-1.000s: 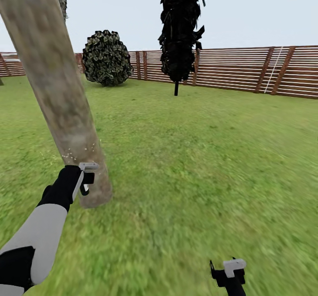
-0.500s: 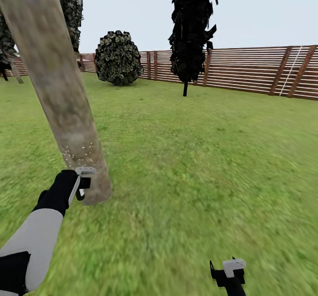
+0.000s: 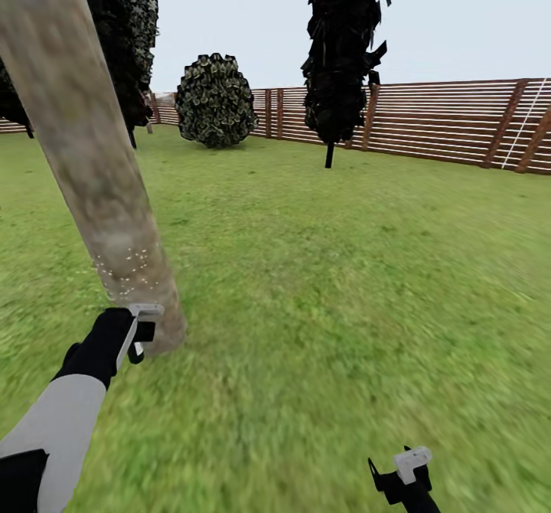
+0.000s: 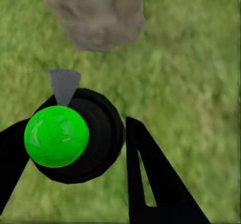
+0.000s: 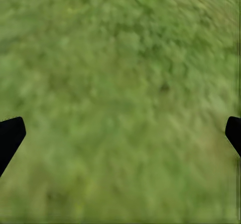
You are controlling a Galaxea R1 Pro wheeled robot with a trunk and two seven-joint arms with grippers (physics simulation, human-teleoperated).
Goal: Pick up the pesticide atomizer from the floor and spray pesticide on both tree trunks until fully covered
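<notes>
A thick grey-beige tree trunk [image 3: 96, 168] leans up the left of the head view, with fine white specks low on its bark. My left gripper [image 3: 142, 331] is held close against the trunk's base [image 4: 95, 13], just above the grass. It is shut on the pesticide atomizer [image 4: 65, 138], a black round body with a bright green ball top and a grey nozzle aimed at the trunk. My right gripper [image 3: 402, 476] hangs low at the right over bare lawn, and its fingertips [image 5: 10, 136] stand wide apart with nothing between them.
Green lawn [image 3: 344, 283] stretches ahead to a brown slatted fence [image 3: 451, 126]. A narrow dark cypress-like tree [image 3: 344, 46] stands by the fence, a round bush [image 3: 216, 101] is left of it, and another dark tree [image 3: 122, 38] stands behind the trunk.
The camera has turned left, so fence, bush and dark trees have slid right in the picture. My left gripper with the atomizer sits slightly lower against the trunk. The right gripper has tilted slightly and shifted a little to the right.
</notes>
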